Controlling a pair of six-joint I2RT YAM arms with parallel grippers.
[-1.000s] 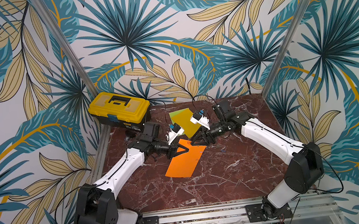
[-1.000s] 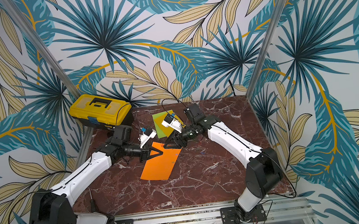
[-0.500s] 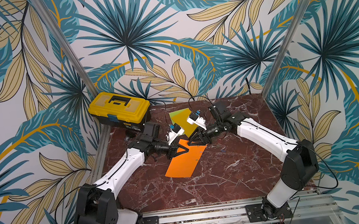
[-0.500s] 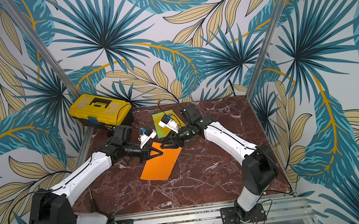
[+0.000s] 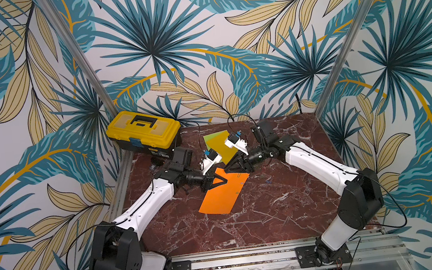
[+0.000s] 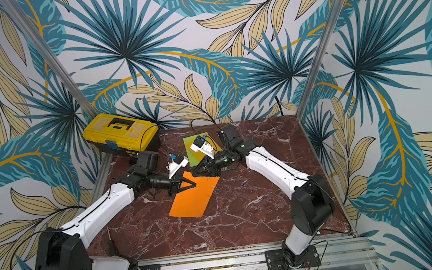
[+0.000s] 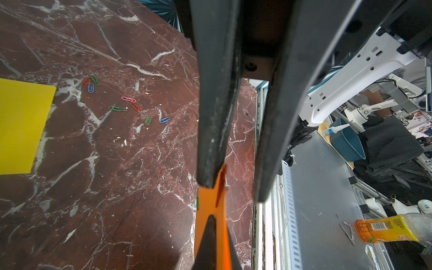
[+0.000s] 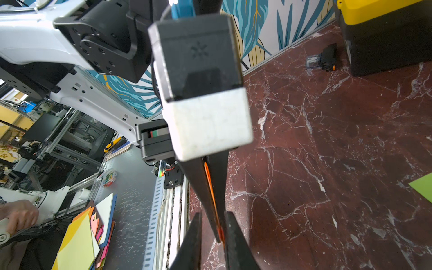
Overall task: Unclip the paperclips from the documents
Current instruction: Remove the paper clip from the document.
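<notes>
The orange sheet [image 5: 221, 196] is held up above the middle of the marble counter [image 5: 274, 217]. Its far corner is lifted and pinched flat in the left pincer [image 5: 225, 181], whose jaws are closed on the paper. The right pincer [image 8: 212, 215] has its jaws narrowly apart, astride that same raised edge at the left pincer's tip. Whether they touch a clip or only paper I cannot tell. A few paperclips [image 5: 237, 192] show as tiny marks along the side of the orange sheet nearer the right arm, and loose paperclips [image 7: 131, 105] lie scattered on the bare counter. The yellow sheet [image 5: 224, 148] and the lime green sheet [image 5: 209, 138] overlap further back, near the yellow toolbox [image 5: 142, 130].

The paper looks light and limp, so it will likely sag, crease or tear if dragged, and is best held close beside the clip being worked. A clip is probably stiff, springy and smooth, and small enough to slip from the jaws. I would grip it across its outer loop, where it stands clear of the edge, and draw it straight off along its own length
</notes>
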